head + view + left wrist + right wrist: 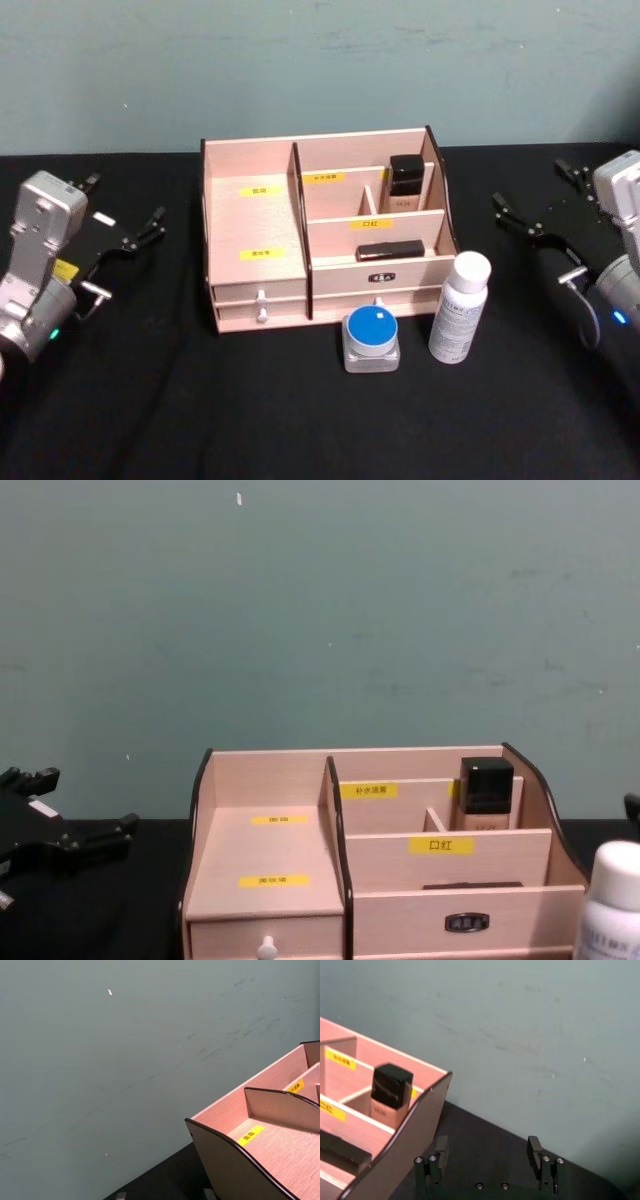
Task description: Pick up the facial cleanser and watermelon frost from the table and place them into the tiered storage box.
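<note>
The tall white plastic bottle with a white cap (the facial cleanser, I judge) stands upright, long axis vertical, on the black-covered worktop. It is right of centre in the head view, just beside the front right corner of the pale-wood tiered storage box. The squat clear jar with a blue lid sits to its left, just in front of the drawers. The right tool, spread wide and empty, lies up and right of the bottle. It is nearer than the left tool, also wide, toward the left edge.
</note>
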